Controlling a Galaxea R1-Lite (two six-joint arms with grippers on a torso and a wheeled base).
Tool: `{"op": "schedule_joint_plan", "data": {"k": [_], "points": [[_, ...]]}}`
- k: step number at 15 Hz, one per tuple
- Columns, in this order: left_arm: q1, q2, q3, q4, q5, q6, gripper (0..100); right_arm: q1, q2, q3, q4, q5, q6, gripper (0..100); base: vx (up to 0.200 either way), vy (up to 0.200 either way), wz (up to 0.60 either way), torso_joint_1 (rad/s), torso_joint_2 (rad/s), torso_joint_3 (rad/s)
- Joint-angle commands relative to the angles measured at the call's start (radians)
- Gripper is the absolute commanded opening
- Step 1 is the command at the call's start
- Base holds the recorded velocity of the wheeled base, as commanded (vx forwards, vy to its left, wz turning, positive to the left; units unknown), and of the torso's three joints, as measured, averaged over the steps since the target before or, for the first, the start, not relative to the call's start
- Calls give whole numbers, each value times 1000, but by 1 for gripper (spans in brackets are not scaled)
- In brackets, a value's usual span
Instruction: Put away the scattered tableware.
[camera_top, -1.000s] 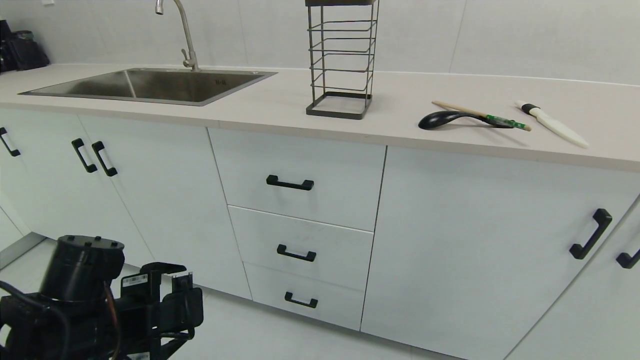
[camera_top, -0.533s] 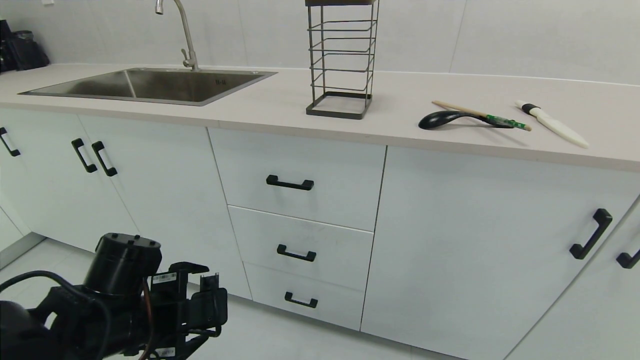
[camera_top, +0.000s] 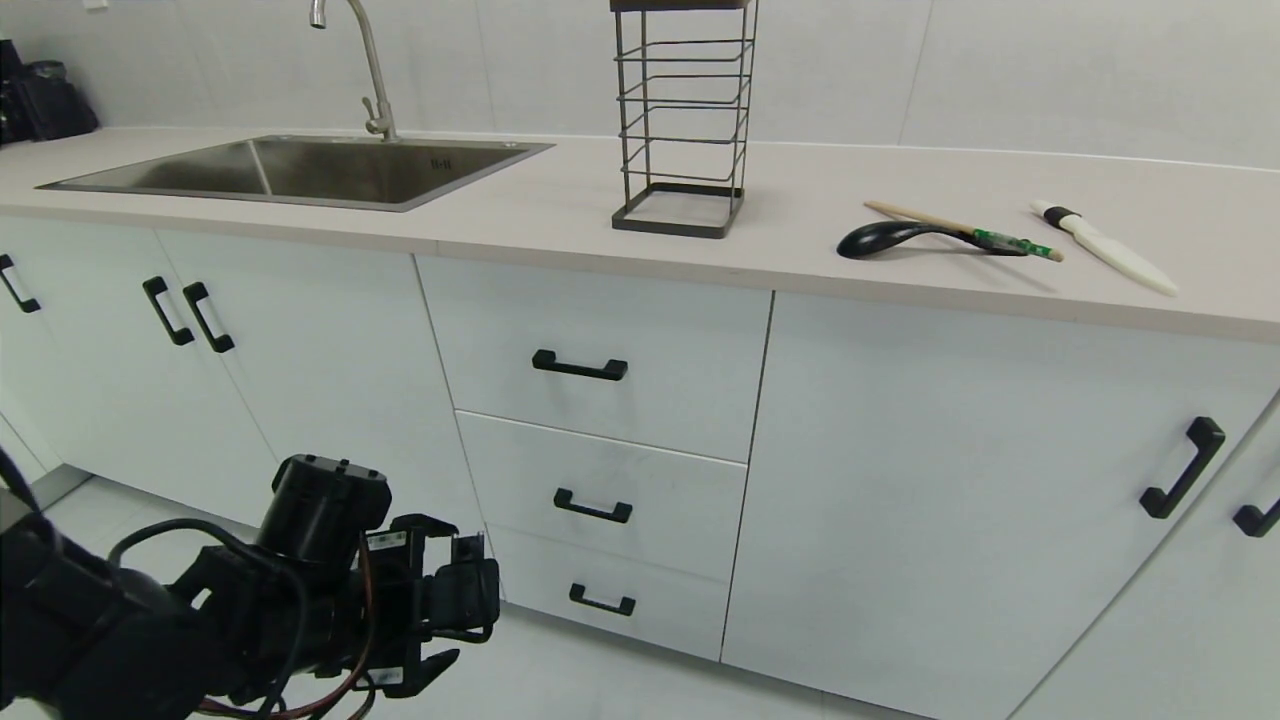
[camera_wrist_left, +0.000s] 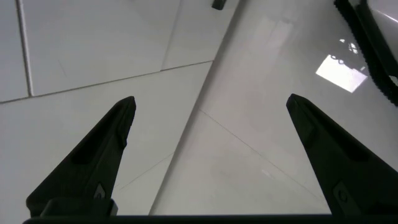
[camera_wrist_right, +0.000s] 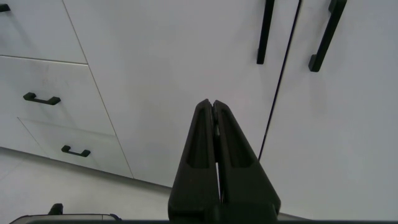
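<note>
On the countertop (camera_top: 560, 215) at the right lie a black spoon (camera_top: 885, 238), wooden chopsticks (camera_top: 960, 230) crossing its handle, and a white knife (camera_top: 1105, 250). An empty black wire rack (camera_top: 683, 120) stands upright near the counter's middle. My left gripper (camera_top: 450, 600) hangs low in front of the cabinets, left of the bottom drawer, well below the tableware. It is open over the floor in the left wrist view (camera_wrist_left: 211, 102), with nothing between its fingers. My right gripper (camera_wrist_right: 212, 106) is shut and empty, facing white cabinet doors.
A steel sink (camera_top: 300, 170) with a tap (camera_top: 370, 70) sits at the counter's left. Three drawers with black handles (camera_top: 580, 366) are stacked under the rack, with cabinet doors on either side. Tiled floor (camera_wrist_left: 261, 155) lies below the left gripper.
My left arm has moved right and a little down, closer to the lower drawers. The tableware and rack on the counter have not moved.
</note>
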Motion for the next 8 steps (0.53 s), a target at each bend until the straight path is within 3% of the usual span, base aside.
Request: {"op": "schedule_joint_plan", "data": {"k": [1,4,6,8], "points": [[5,96,-4,-85,-19,0,100,0,1,0,0,1,0,0,0,0,0,0,0,0],[2,157,-21,-162,-41,1,100,0,1,0,0,1,0,0,0,0,0,0,0,0],[-14,205,-81,-174,-136,12,100,0,1,0,0,1,0,0,0,0,0,0,0,0],[-29,251,-153,-173,-192,50,100,0,1,0,0,1,0,0,0,0,0,0,0,0]]}}
